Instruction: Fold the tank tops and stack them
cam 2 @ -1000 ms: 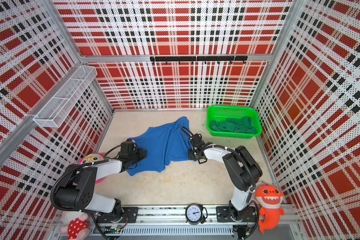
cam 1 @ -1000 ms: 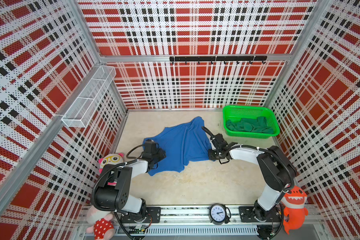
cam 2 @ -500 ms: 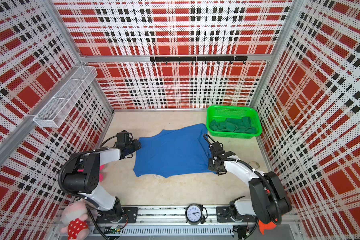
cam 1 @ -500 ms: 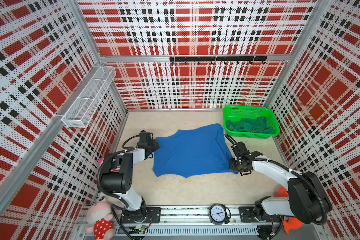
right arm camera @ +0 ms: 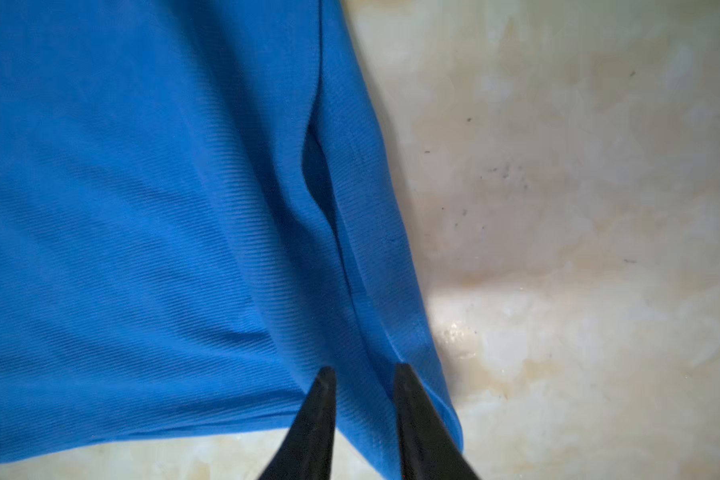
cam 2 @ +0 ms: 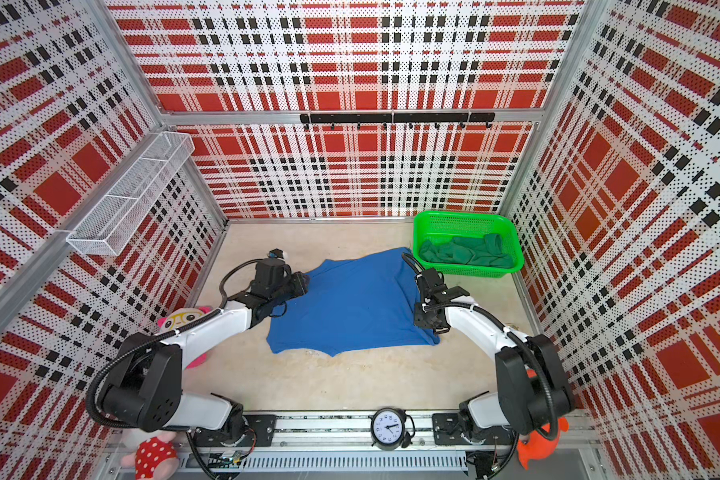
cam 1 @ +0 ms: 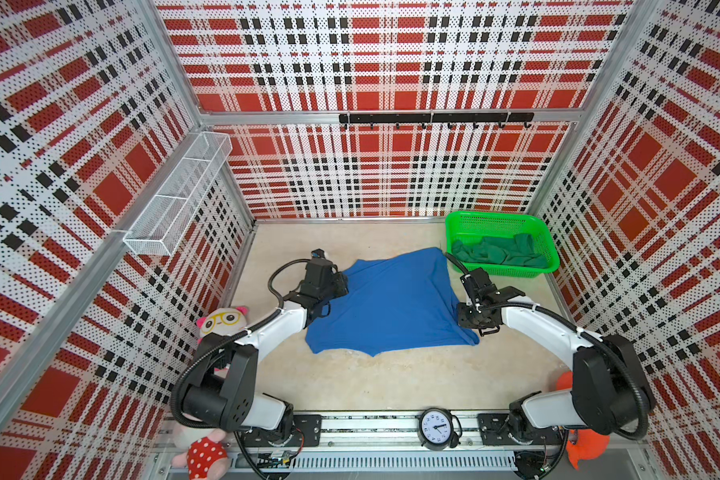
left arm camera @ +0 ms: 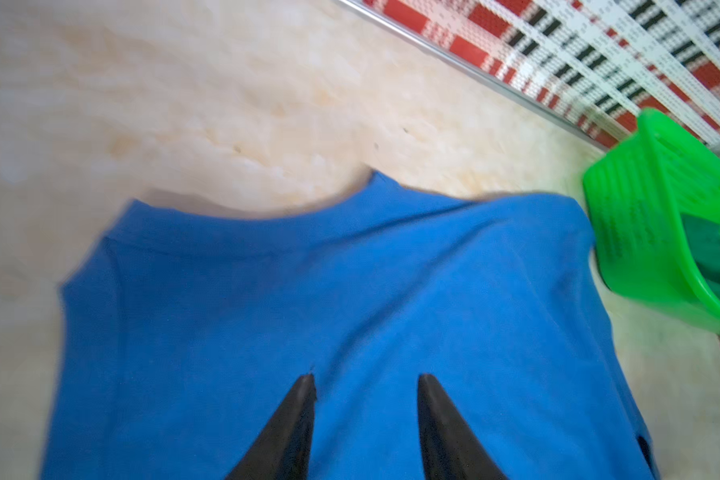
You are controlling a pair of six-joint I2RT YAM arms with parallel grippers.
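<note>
L claw is sitting spread, tips well apart, hovering over the blue top near its left edge. Cloth is showing flat in the gap, nothing pinched. In both top views it's pointing in twd mid-table.

R claw is standing only slightly apart w/ a narrow gap, over the near-right corner of the blue top. A fold ridge is running up to that gap. Can't tell if the tips are touching cloth; not seeing a pinch.

Blue top is lying spread out, mostly flat, mid-table between the two claws. Slight wrinkles are showing along the right side, and the near edge is curving in two scoops w/ a point between. Its far-right corner is lying just beside the basket; can't tell if they're touching.

Green top is lying bunched up inside the basket, which is sitting in the far-right corner of the table.

Misc: clock is sitting on the front rail between the arm bases. Plush toy w/ yellow glasses is lying by the left arm.
</note>
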